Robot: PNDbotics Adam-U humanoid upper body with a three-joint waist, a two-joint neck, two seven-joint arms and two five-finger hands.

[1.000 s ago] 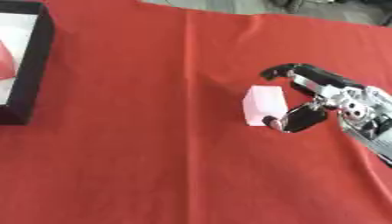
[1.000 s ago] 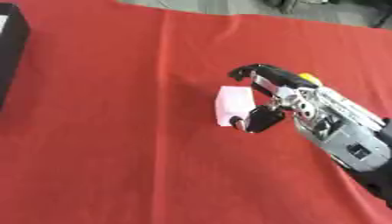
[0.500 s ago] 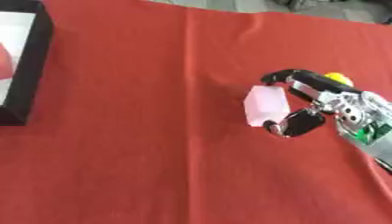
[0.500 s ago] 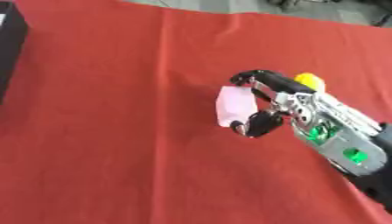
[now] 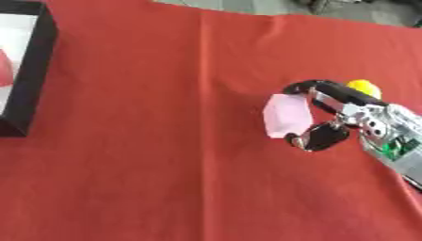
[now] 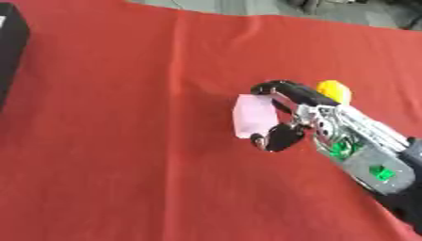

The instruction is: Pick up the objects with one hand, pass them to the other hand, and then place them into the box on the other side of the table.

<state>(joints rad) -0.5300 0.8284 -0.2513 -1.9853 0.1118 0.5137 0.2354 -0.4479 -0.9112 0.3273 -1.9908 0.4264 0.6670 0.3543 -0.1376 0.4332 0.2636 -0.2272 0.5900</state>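
One pale pink block [image 5: 286, 115] sits pinched in our right hand [image 5: 350, 123], fingers curled over its top edge and thumb under its lower corner, so we judge it ready for the handover. Just behind the hand lies a small yellow object [image 6: 333, 90] on the red cloth [image 5: 165, 141]. Far off to the hand's left stands the black-walled box [image 5: 33, 70], the likely destination. Our left hand is out of view.

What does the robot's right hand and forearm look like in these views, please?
The right hand has black fingers and a black thumb on a silver metal palm. Behind it, the forearm is grey-silver with small green lights or markings, darkening to black toward the lower right corner. The left hand is not visible.
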